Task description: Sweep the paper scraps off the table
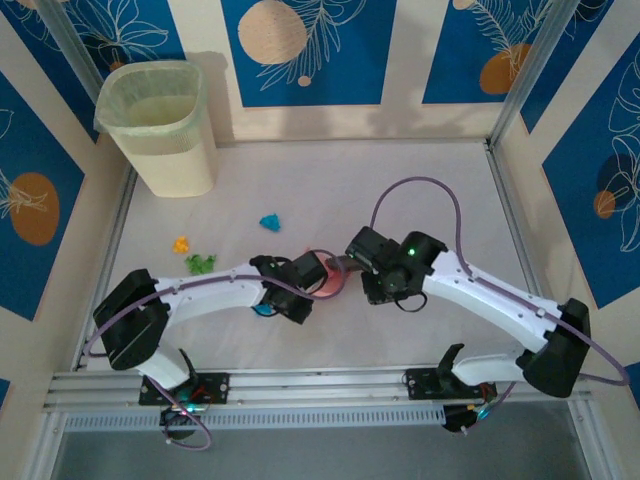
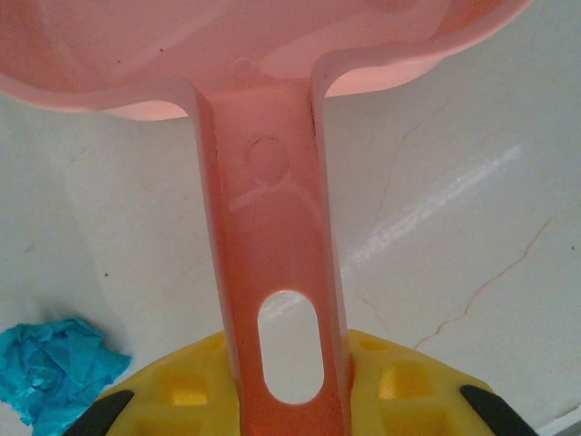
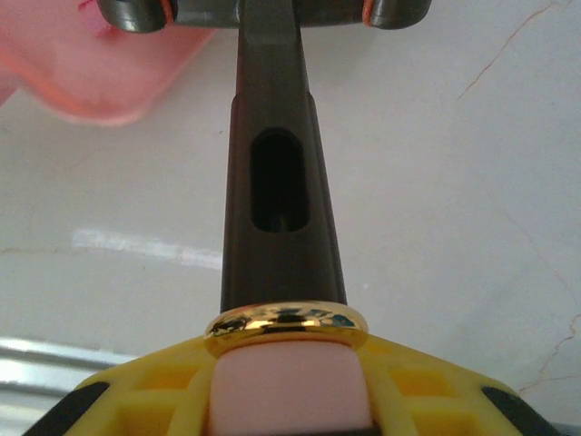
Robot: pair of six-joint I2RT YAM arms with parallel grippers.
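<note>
Left pincer (image 2: pixel 292 411) clamps dustpan handle (image 2: pixel 269 227); cyan scrap (image 2: pixel 54 365) beside.

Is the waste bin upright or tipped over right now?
Upright: the waste bin stands on its base in the far left corner of the table, its lined mouth facing up.

dustpan (image 2: pixel 272 227): pink plastic, smooth and glossy; we see highlights down the handle and a round moulding mark. table (image 2: pixel 472 227): smooth pale top, semi-gloss, streaky reflections, fine hairline cracks toward 3 o'clock. Cyan paper scrap (image 2: pixel 54 368) at 8 o'clock: matt, crumpled, rough folds. brush handle (image 3: pixel 277 182): dark grey plastic, matt to satin. ferrule (image 3: pixel 286 322) at 6 o'clock: polished gold-tone metal, mirror finish. yellow housing (image 3: pixel 436 372) beside it: matt plastic. Overhead we read the front rail (image 1: pixel 320 385) as bare aluminium, the arm shells (image 1: pixel 215 293) as glossy white plastic, and the bin liner (image 1: pixel 150 105) at 10 o'clock as thin translucent film.
</note>
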